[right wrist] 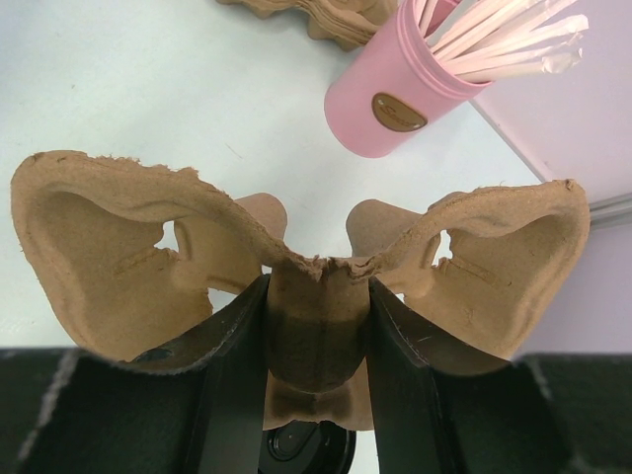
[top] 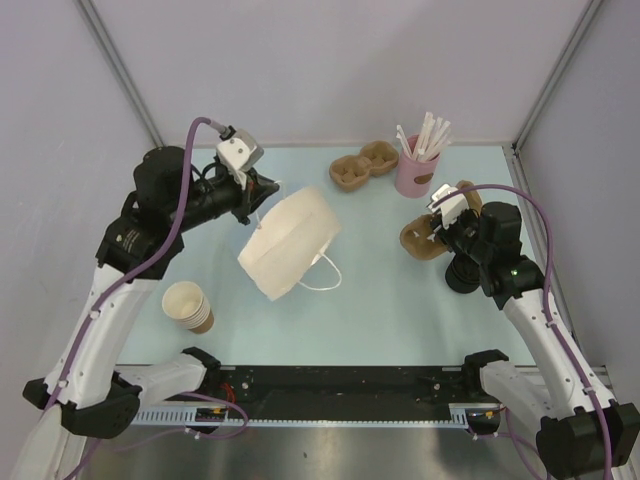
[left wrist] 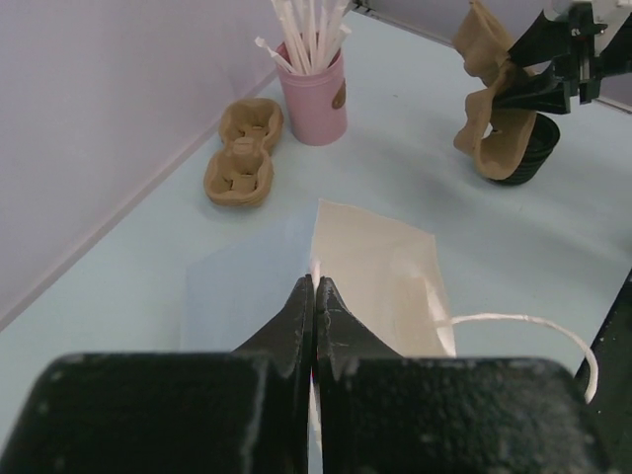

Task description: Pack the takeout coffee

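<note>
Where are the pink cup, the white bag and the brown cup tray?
pink cup (top: 413, 176): top view, its side wall.
white bag (top: 290, 240): top view, middle of its flat face.
brown cup tray (right wrist: 89, 257): right wrist view, its left hollow.

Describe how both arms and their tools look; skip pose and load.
The left arm and right arm have white links and bulky black joints. A purple cable runs along each. The left tool is black and tapering; the right tool is black too. A white camera block sits at the left wrist.
</note>
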Robot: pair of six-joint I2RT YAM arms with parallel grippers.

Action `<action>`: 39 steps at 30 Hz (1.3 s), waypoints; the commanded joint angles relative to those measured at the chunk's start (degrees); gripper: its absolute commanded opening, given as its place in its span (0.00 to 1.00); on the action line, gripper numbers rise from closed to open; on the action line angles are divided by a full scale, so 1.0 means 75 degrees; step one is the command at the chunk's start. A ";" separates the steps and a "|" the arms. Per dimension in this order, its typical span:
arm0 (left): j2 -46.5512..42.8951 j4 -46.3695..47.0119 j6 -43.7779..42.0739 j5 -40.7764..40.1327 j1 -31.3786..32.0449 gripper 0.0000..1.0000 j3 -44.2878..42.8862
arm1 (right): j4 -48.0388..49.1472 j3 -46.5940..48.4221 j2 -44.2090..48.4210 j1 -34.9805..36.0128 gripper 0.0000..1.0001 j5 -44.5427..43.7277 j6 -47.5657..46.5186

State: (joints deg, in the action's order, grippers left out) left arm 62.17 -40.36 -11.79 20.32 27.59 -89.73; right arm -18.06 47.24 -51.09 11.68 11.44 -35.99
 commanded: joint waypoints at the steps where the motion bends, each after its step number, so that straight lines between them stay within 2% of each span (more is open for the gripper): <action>1: 0.0066 0.0354 0.0271 0.0689 0.0024 0.00 -0.0164 | 0.0358 0.0029 0.0015 0.0048 0.43 -0.0014 0.0029; 9: 0.0042 0.0400 0.0517 0.1240 0.0094 0.00 -0.0270 | 0.0370 0.0017 -0.0020 0.0060 0.43 -0.0061 0.0029; 19: 0.0007 0.1431 0.0237 0.0118 0.0094 0.06 0.1111 | 0.0358 0.0029 0.0050 0.0024 0.43 -0.0037 0.0064; 21: 0.0019 0.1654 0.0190 -0.0025 0.0094 0.11 0.1323 | 0.0393 0.0017 0.0085 0.0001 0.43 -0.0037 0.0076; 23: 0.0054 0.1771 0.0189 0.0010 0.0094 0.22 0.1417 | 0.0405 0.0017 0.0132 -0.0022 0.43 -0.0049 0.0111; 24: 0.0066 0.1807 0.0224 0.0045 0.0094 0.30 0.1487 | 0.0463 0.0017 0.0202 -0.0023 0.43 -0.0061 0.0122; 25: 0.0077 0.1842 0.0248 0.0150 0.0094 0.42 0.1523 | 0.0498 0.0017 0.0261 -0.0023 0.43 -0.0107 0.0134; 27: 0.0077 0.1936 0.0283 0.0232 0.0094 0.50 0.1605 | 0.0674 0.0029 0.0575 -0.0023 0.43 -0.0189 0.0181; 28: 0.0089 0.1936 0.0260 0.0256 0.0094 0.59 0.1605 | 0.0744 0.0029 0.0717 -0.0023 0.43 -0.0236 0.0193; 29: 0.0112 0.1913 0.0237 0.0244 0.0094 0.64 0.1594 | 0.0837 0.0041 0.0858 -0.0023 0.43 -0.0283 0.0204; 31: 0.0113 0.1889 0.0155 0.0209 0.0094 0.73 0.1558 | 0.0617 0.0472 0.0941 0.0012 0.42 -0.0307 0.0239; 34: 0.0008 0.1901 0.0037 0.0162 0.0094 0.79 0.1570 | 0.0136 0.1293 0.0696 0.0176 0.41 -0.0365 0.0217; 39: -0.0425 0.2344 0.0025 0.0092 0.0094 0.85 0.2060 | 0.0030 0.2743 0.0169 0.0750 0.41 -0.0459 0.0530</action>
State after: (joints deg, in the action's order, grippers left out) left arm 62.61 -27.42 -10.96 21.19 28.10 -76.90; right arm -18.98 58.28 -47.51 14.35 8.84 -35.22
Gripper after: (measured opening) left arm 0.834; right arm 0.431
